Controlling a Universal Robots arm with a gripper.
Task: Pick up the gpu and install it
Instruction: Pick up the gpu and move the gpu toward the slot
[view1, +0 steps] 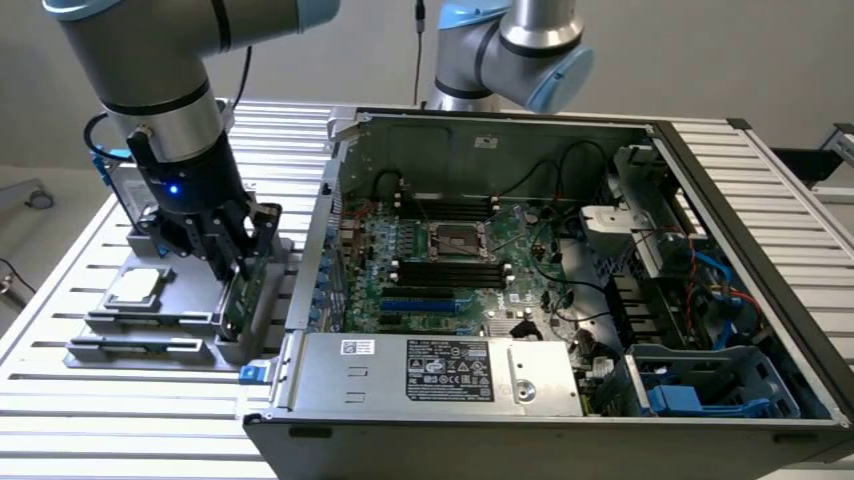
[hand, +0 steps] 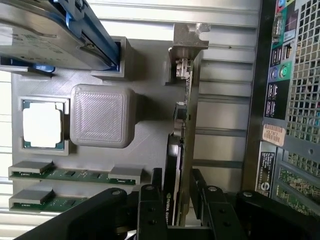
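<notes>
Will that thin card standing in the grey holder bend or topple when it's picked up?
The gpu is probably stiff: a rigid board with a metal bracket. Standing on its thin edge, it could tip if nudged sideways.

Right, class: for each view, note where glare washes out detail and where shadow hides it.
Wrist view: glare bleaches the processor chip to blank white, while the fingers astride the gpu are near-black silhouettes. Exterior view: light is even, with shade deepest inside the computer case.

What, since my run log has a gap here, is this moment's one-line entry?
end effector: open, astride gpu | gpu: on edge in grey tray, beside computer case | install: not done
</notes>
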